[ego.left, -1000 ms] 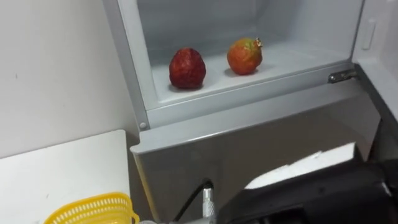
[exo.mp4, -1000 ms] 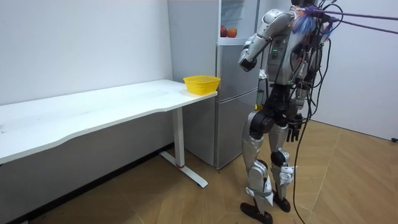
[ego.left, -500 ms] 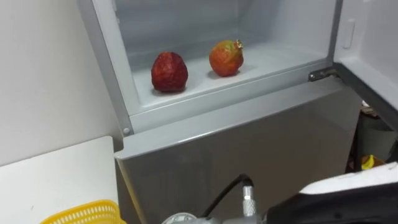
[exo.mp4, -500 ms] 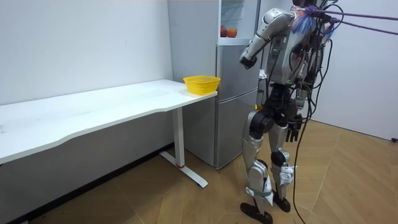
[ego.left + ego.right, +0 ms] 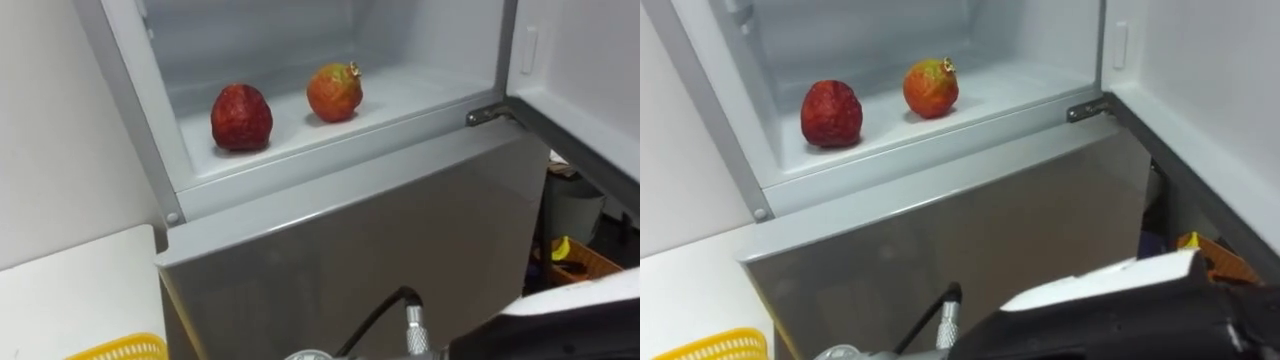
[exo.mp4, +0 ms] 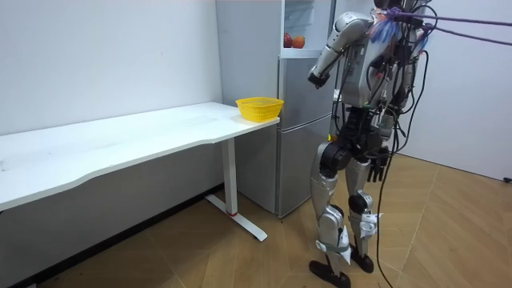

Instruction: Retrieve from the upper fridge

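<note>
Two fruits lie on the floor of the open upper fridge compartment: a dark red one on the left and an orange-red pomegranate to its right. I stand in front of the fridge. My left forearm crosses the bottom of the eye views, well below the fruits. In the room view my left hand is raised at chest height before the fridge front, and nothing shows in it. My right hand hangs by the hip with relaxed fingers.
The upper fridge door stands open on the right. A yellow basket sits at the near end of the long white table, right beside the fridge. Some small items lie on the floor behind the door.
The eye view has swung right, so fridge and fruits sit further left in the picture. In the room view my raised arm has lowered slightly. The fruits have not moved.
</note>
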You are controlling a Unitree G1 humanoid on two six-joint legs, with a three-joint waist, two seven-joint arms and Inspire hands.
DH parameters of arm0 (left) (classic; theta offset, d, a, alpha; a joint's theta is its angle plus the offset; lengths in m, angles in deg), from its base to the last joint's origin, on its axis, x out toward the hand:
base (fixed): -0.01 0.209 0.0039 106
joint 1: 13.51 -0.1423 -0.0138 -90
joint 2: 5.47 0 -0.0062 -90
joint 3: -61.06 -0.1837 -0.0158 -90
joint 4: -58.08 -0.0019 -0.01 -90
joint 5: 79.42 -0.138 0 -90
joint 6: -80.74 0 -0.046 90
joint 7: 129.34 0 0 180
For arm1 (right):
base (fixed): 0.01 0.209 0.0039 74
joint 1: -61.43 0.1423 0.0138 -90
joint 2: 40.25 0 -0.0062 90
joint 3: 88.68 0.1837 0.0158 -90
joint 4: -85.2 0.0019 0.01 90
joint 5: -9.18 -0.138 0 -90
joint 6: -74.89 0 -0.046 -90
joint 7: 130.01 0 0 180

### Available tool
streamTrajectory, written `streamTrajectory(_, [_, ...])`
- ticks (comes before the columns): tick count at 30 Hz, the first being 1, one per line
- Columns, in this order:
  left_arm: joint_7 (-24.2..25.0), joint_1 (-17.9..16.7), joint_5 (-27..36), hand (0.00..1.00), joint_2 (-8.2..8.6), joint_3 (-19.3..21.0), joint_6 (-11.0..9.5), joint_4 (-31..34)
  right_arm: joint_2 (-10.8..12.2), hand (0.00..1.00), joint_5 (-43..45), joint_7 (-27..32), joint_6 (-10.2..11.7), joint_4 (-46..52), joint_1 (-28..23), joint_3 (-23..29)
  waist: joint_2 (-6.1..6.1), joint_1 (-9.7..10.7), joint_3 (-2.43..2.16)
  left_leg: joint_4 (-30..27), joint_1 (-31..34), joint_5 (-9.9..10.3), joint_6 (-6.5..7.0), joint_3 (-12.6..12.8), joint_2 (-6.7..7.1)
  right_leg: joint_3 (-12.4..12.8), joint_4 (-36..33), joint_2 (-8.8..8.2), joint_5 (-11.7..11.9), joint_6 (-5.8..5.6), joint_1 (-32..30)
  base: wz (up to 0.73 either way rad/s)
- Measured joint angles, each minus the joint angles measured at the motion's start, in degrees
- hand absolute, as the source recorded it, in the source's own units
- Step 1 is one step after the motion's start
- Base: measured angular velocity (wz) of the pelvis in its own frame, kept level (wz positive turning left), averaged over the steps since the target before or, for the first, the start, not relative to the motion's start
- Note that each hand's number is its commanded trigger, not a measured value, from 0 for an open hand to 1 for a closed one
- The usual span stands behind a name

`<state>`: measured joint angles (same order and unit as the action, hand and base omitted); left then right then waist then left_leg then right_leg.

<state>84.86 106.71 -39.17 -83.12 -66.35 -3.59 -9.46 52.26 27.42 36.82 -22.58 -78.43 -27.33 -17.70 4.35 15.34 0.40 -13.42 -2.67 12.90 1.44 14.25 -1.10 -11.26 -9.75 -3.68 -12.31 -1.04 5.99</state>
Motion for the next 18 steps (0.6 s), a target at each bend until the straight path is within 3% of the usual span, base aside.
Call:
streamTrajectory(5, [-1.1,0.0,-0.7,0.00,-0.35,0.0,0.2,0.0,0.0,0.00,0.1,-0.2,-0.1,0.0,0.0,0.0,-0.36,-0.6,0.24,0.1,-0.8,0.0,0.00,0.0,-0.01,0.0,-0.1,0.01,0.0,0.02,0.6,0.00])
streamTrajectory(9, [-1.1,-0.3,-3.1,0.00,-1.05,0.5,0.2,0.0,0.0,0.00,0.0,-0.1,-0.1,0.0,-0.1,0.0,-0.71,-2.2,0.47,0.1,-1.2,0.0,0.00,0.0,-0.08,0.0,-0.1,0.04,0.0,0.06,0.9,-0.01])
streamTrajectory(10, [-1.0,-0.4,-3.9,0.00,-1.52,1.1,0.2,0.1,0.0,0.00,0.2,0.0,0.0,0.0,-0.1,0.2,-0.74,-3.4,0.49,0.1,-1.2,0.0,-0.01,0.0,-0.10,0.1,-0.1,0.03,-0.1,0.10,0.7,0.00])
streamTrajectory(13, [-1.0,-3.8,-5.1,0.00,-2.48,3.9,0.2,1.1,0.1,0.00,0.7,0.0,0.4,0.1,-0.2,1.3,-0.84,-5.1,0.46,0.3,-1.1,0.0,-0.04,0.0,-0.11,0.1,-0.3,0.06,-0.1,0.09,0.5,0.00])
streamTrajectory(15, [-1.2,-6.9,-5.0,0.00,-4.47,6.6,0.4,2.8,0.1,0.00,0.8,0.0,0.4,0.1,-0.3,2.0,-1.03,-6.4,0.39,0.5,-1.2,-0.1,-0.13,0.0,-0.13,0.0,-0.4,0.12,0.0,0.12,0.3,-0.02])
streamTrajectory(18, [-2.9,-9.8,-5.1,0.00,-6.63,11.6,0.4,5.1,0.1,0.00,0.3,-0.1,0.7,-0.5,-0.4,2.7,-2.41,-9.1,-0.09,0.7,-1.3,-0.2,-0.21,-0.6,-0.12,-1.0,0.0,0.21,0.1,0.26,1.1,0.10])
